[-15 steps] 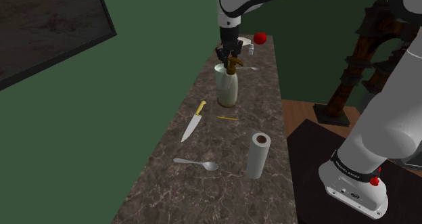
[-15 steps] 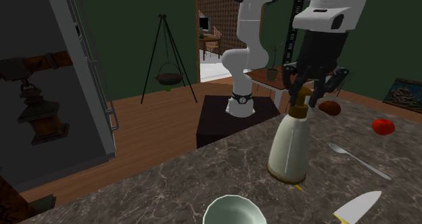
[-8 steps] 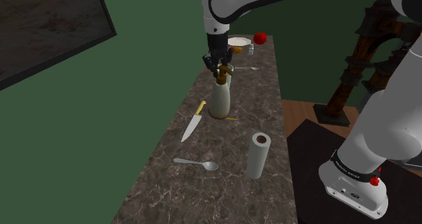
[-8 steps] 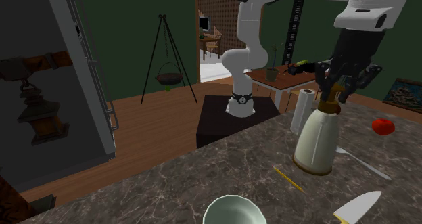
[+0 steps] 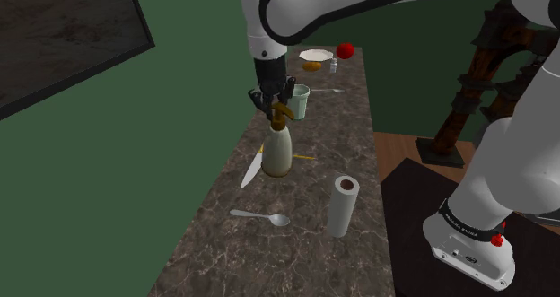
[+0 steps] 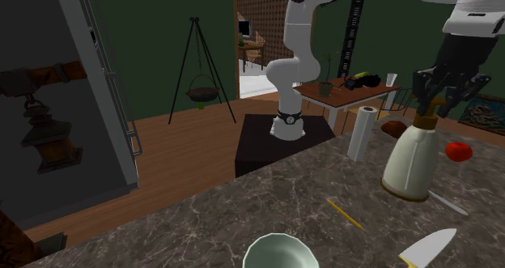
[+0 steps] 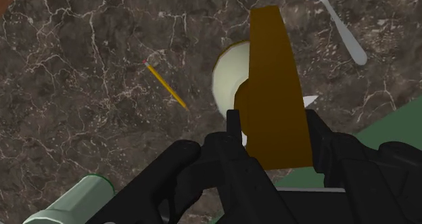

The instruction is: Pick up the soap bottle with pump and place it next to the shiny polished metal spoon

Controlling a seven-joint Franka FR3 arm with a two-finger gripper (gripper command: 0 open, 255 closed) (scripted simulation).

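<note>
Already the pincer [image 5: 281, 109] clasps the bottle [image 5: 276, 152] by its pump, seemingly clear of the worktop [image 5: 296, 250]; the pick looks done. Left: setting it down beside the spoon [image 5: 262, 217], which lies apart from the bottle.

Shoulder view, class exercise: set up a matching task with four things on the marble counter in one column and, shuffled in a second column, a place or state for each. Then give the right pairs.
Things
1. soap bottle
2. paper towel roll
3. red fruit
4. pencil

Places and states
A. lies flat on the counter, by the bottle's base
B. sits at the counter's far end
C. clasped at its brown pump by the gripper
D. stands upright towards the counter's near end

Pairs: 1-C, 2-D, 3-B, 4-A
</note>
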